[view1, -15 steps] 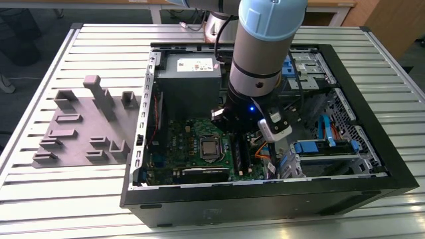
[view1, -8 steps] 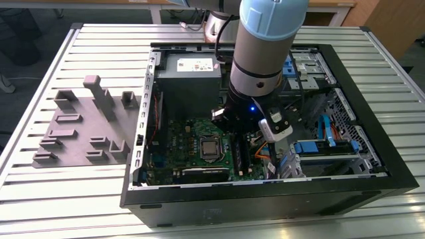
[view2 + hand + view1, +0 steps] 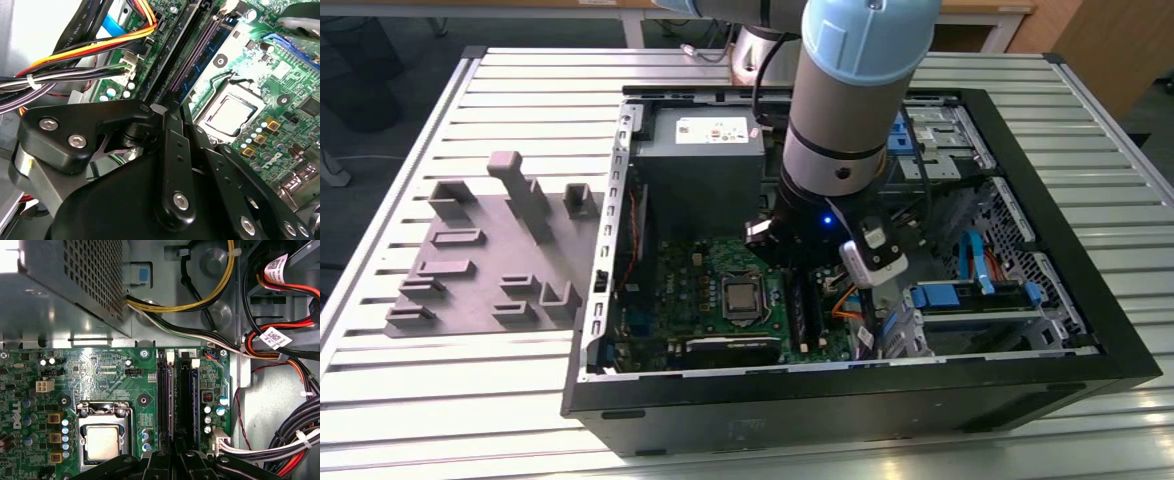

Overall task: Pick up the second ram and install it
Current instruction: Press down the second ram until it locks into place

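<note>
My gripper [image 3: 811, 288] hangs low inside the open computer case [image 3: 1067, 330], right over the memory slots [image 3: 176, 395] beside the processor socket [image 3: 102, 440]. In both wrist views its black linkage [image 3: 170, 165] sits close above the slot line. A long narrow blue-edged strip [image 3: 199, 60] runs along the slot nearest the socket. I cannot tell whether this is the second ram or the slot itself, nor whether anything is in my grasp. The slot latches [image 3: 170, 356] show white at the far end.
A grey holder tray [image 3: 494, 250] lies on the slatted table at the exterior view's left of the case. Bundles of black, yellow and orange cables [image 3: 280, 440] crowd the side of the slots away from the socket. The power supply [image 3: 700, 150] fills the case's far left corner in the exterior view.
</note>
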`<state>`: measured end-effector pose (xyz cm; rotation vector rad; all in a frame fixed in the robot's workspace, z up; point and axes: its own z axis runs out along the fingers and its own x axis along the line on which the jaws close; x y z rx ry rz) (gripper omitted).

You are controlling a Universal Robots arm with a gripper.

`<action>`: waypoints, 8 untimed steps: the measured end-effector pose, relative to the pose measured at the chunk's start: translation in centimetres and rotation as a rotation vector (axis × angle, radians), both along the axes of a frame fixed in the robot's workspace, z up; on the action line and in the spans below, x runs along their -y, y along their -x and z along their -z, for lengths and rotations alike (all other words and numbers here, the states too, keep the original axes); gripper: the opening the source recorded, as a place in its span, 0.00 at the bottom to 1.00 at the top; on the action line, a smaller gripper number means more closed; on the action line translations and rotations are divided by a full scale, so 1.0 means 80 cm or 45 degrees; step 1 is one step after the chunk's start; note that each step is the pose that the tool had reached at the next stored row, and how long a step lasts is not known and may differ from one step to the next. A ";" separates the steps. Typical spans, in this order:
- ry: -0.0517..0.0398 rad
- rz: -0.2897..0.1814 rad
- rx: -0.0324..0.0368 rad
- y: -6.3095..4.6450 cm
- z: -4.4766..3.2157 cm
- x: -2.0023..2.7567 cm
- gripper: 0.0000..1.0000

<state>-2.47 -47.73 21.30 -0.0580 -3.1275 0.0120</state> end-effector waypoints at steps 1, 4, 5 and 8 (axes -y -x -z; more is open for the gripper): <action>0.000 0.000 0.0000 0.000 0.0005 0.0000 0.14; -0.001 0.000 0.0000 0.000 0.0008 0.0000 0.14; -0.001 0.000 0.0000 0.000 0.0008 0.0000 0.14; -0.001 -0.003 0.0000 0.000 0.0008 0.0000 0.14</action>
